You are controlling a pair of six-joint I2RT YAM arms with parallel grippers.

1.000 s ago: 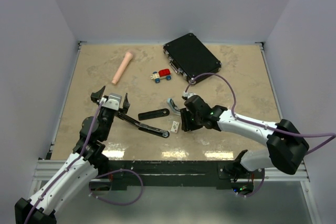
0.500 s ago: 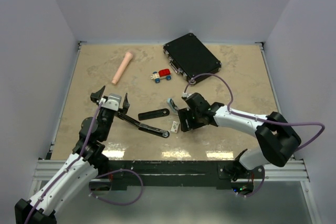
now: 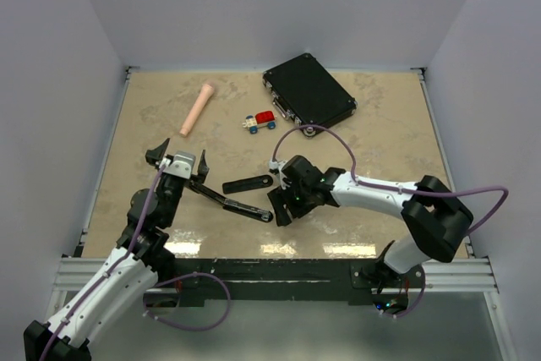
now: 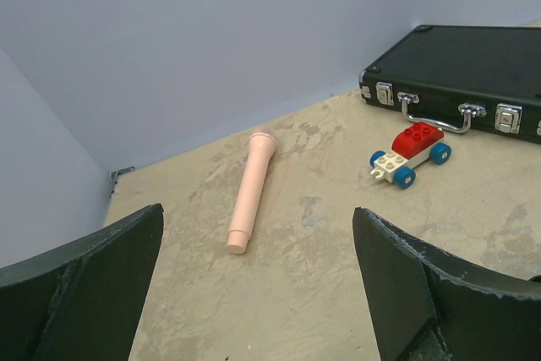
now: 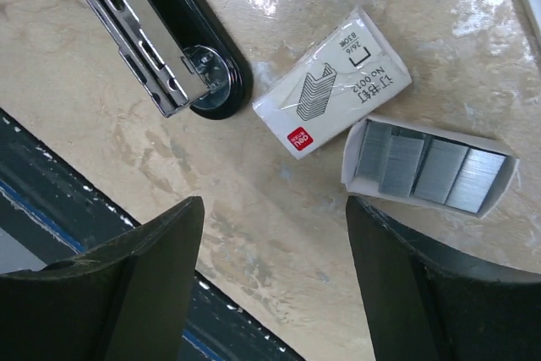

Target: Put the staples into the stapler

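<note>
The black stapler (image 3: 241, 205) lies open on the table, its metal channel (image 5: 127, 10) exposed in the right wrist view. A white staple box sleeve (image 5: 334, 82) lies beside its tip. A small white tray next to it holds the silvery-grey staples (image 5: 427, 162). My right gripper (image 3: 281, 207) hovers over them, open and empty (image 5: 275, 285), and hides them in the top view. My left gripper (image 3: 177, 165) is open and empty (image 4: 258, 293), by the stapler's left end, which its wrist view does not show.
A pink cylinder (image 3: 197, 108) lies at the back left. A small brick toy car (image 3: 260, 122) stands mid-back beside a closed black case (image 3: 308, 90). The table's near edge (image 5: 101, 209) runs just below the right gripper.
My right gripper has moved left and toward the near edge, now covering the white box in the top view. The left arm and stapler have not moved.
</note>
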